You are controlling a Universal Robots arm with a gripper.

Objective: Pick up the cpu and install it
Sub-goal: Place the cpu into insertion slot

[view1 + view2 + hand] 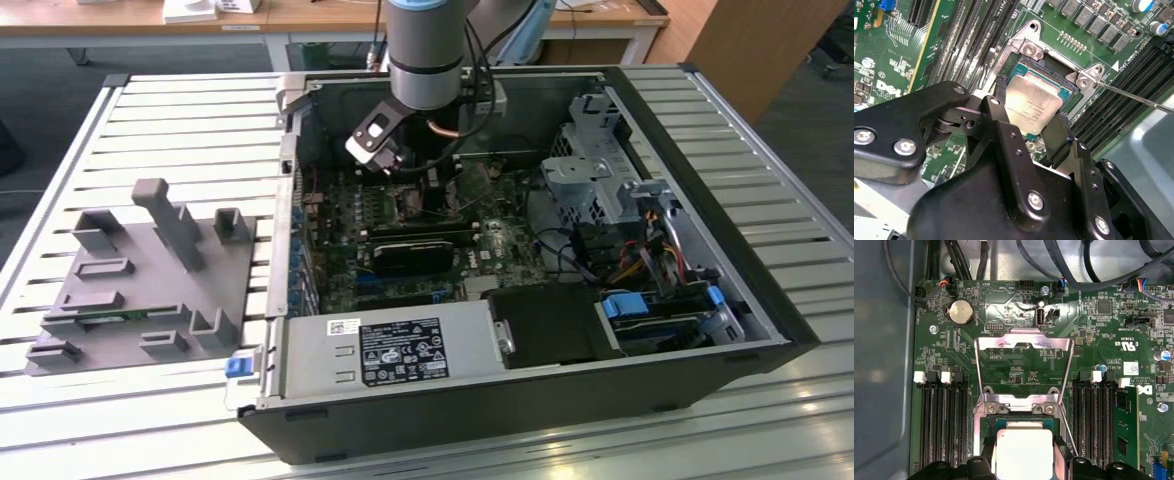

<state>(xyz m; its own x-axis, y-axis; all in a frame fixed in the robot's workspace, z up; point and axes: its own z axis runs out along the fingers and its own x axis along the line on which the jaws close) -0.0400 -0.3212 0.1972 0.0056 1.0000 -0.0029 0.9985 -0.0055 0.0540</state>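
We log the gripper (1030, 117) pinching the cpu (1029, 100) by two opposite edges directly over the open socket (1054, 67), at 12 o'clock from the black block (420, 252) in the exterior view: pickup done, seating unclear, load plate (1024, 341) not yet closed.

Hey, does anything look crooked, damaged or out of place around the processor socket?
Nothing stands out. The small square silver-topped cpu is held squarely between the black fingers over the open socket, and the silver metal load plate stands flipped open, as fitting a chip needs. No damage or stray parts show nearby.
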